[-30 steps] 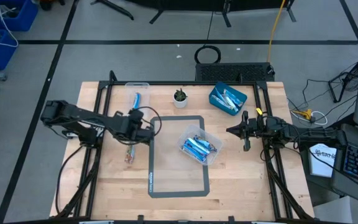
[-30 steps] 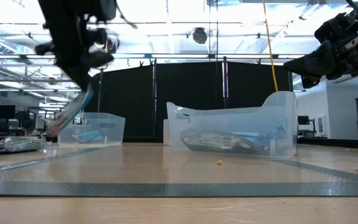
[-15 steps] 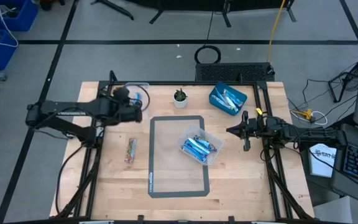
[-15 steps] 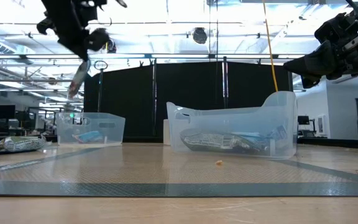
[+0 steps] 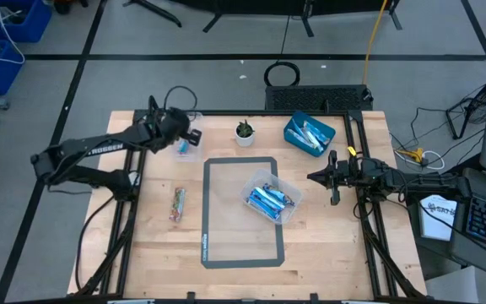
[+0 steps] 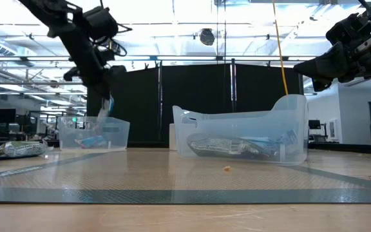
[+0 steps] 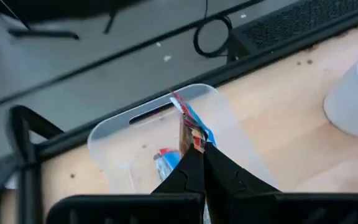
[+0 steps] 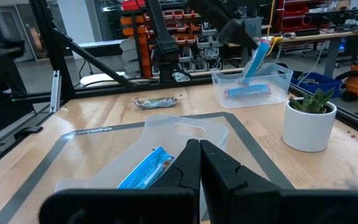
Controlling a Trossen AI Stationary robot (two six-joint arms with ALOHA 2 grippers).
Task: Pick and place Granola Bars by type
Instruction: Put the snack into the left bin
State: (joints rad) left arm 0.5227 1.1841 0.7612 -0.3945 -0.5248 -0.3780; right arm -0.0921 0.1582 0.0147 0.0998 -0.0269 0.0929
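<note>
the left arm reaches across the far left part of the wooden surface, its tool closed tight on a blue granola bar that hangs over the small clear tub at the far left edge. in the low view this bar dips toward that tub's rim, tilted; whether it touches the tub cannot be told. one more blue bar lies inside the tub. white lettering runs along the left arm's forearm in the high view.

the right arm waits at the right edge of the surface, its tool pinched shut on nothing, pointing toward the middle. just ahead of it sits a larger clear tub holding several blue bars, on the corner of a grey-bordered mat. the mat carries a strip of white print along its border, seen in the right wrist view, not legible.

a brownish-pink bar lies loose on the surface left of the mat. a white pot with a small plant stands between the small tub and a blue square bin with more bars inside, at the far right.
</note>
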